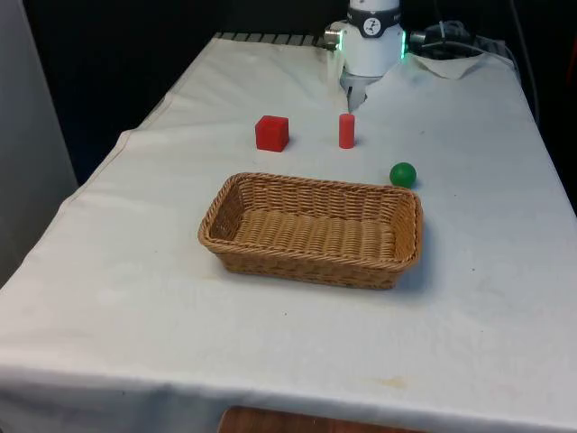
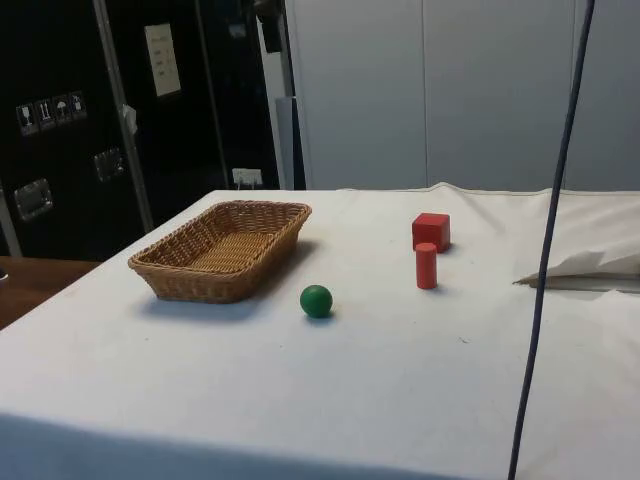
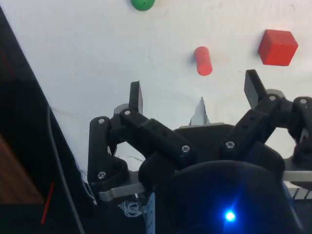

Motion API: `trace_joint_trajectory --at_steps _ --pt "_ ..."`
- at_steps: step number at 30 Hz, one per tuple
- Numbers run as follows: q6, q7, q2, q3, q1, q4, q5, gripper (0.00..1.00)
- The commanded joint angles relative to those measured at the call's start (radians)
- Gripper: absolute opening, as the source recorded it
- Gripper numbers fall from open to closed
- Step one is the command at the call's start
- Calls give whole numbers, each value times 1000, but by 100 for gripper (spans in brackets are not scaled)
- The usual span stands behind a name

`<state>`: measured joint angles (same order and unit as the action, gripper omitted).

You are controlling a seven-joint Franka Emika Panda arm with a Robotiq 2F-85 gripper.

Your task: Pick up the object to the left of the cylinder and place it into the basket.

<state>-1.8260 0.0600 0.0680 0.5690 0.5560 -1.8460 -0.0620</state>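
Observation:
A red cube [image 1: 271,133] [image 2: 431,231] [image 3: 277,47] rests on the white cloth, to the front view's left of an upright red cylinder [image 1: 346,131] [image 2: 426,265] [image 3: 203,60]. The woven wicker basket [image 1: 315,184] [image 2: 190,285] stands nearer the camera than both in the front view, with nothing inside. My gripper [image 1: 352,97] [image 3: 193,84] hangs above the table's middle, nearer the front camera than the cylinder and well away from the cube. Its fingers are open with nothing between them.
A green ball [image 1: 402,174] [image 2: 316,300] [image 3: 143,4] lies beside the basket's far right corner in the front view. A dark cable [image 2: 550,250] hangs across the side view. The cloth is rumpled [image 1: 451,63] near the robot's base.

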Motion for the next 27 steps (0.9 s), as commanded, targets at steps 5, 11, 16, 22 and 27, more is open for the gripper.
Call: trace_joint_trajectory --at_steps 5,11,16,22,27 --pt "-48 -45 -14 -30 9 -46 28 100" --pt "-70 -61 -19 -56 4 -78 33 100" --pt "-143 -107 -46 -82 9 -132 72 100" --pt "-197 -141 -66 -107 9 -181 99 100" --pt "-255 -176 -88 -132 8 -238 126 100"
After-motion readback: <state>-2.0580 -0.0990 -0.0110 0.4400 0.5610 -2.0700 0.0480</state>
